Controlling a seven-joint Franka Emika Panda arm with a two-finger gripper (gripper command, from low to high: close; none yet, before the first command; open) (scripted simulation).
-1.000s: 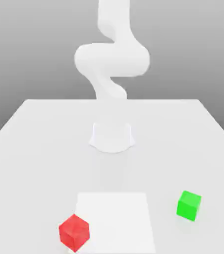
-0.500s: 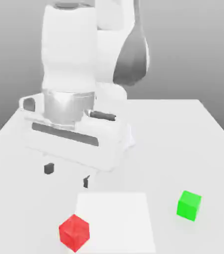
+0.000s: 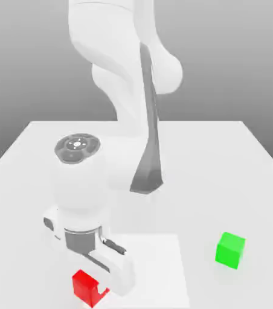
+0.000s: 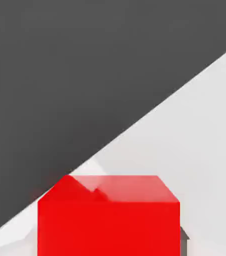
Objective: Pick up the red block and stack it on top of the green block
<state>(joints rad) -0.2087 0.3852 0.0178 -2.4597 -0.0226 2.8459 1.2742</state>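
Red block (image 3: 86,285) sits by tabletop's (image 3: 235,163) near edge, gripper (image 3: 101,289) clamped on it. Green block (image 3: 230,249) stands well apart twd the exterior view's right. Lift straight up w/ grip firm, clear the table before moving across

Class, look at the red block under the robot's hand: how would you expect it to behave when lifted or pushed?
The red block looks rigid, with crisp straight edges, so it should hold its shape in a grip. Its flat faces suggest sliding, not rolling, on the table. The smooth matte surfaces probably give the gripper fair hold.
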